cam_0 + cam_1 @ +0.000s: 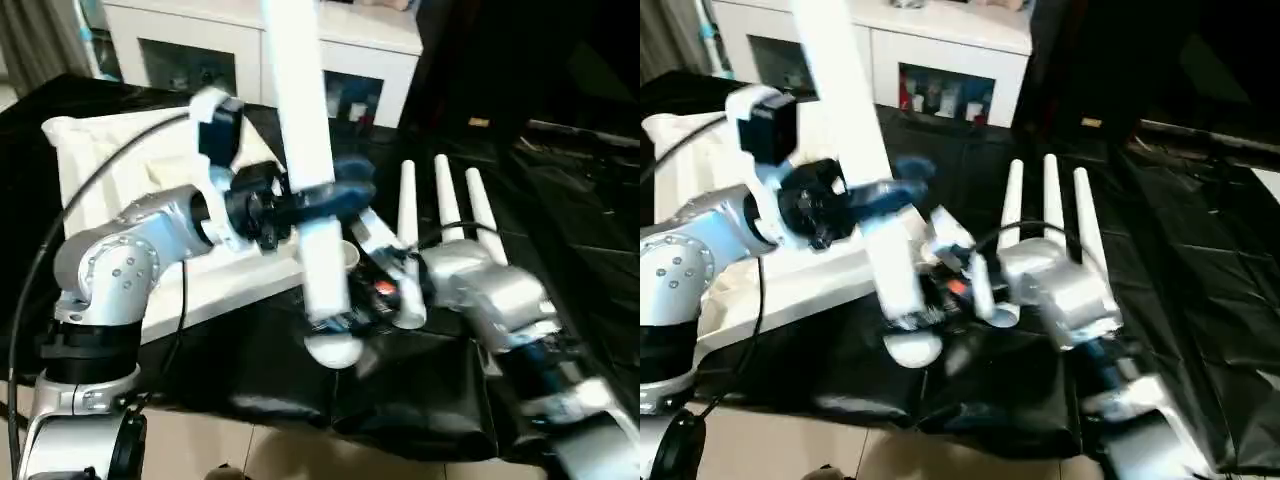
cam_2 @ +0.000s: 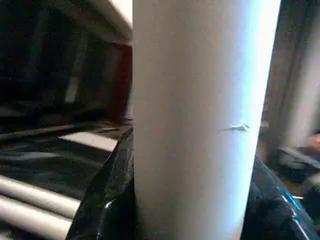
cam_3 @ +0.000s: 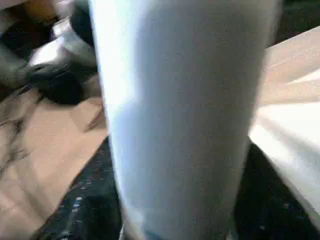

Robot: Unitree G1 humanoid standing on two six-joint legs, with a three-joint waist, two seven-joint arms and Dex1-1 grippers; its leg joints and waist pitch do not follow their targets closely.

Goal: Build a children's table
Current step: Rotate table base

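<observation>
Left gripper, centre of the left eye view: black fingers closed around one white leg, gripping it roughly at mid-length. Leg held near upright, leaning slightly, upper end out past the top edge of the frame, rounded lower end low in the centre, over the black sheet.

Right gripper, just right of the leg's lower part: close against the leg, probably gripping it as well (blur hides the fingertips, so no firm reading of open or closed). Right wrist view: leg directly between that gripper's fingers, very near.

Tabletop, left half of the frame: lying flat behind the left forearm, white, partly covered by the arm. Underside detail and sockets not legible.

Three further legs, right of centre: lying side by side on the black sheet, narrow ends toward the top of the frame, unattached.

White cabinet across the top of the frame: not part of the assembly.

Progress, as judged: early. No leg visibly seated in the tabletop. First leg lifted and in hand, not yet at a corner. Remaining: seat this leg, then the other three, then turn the table upright.
</observation>
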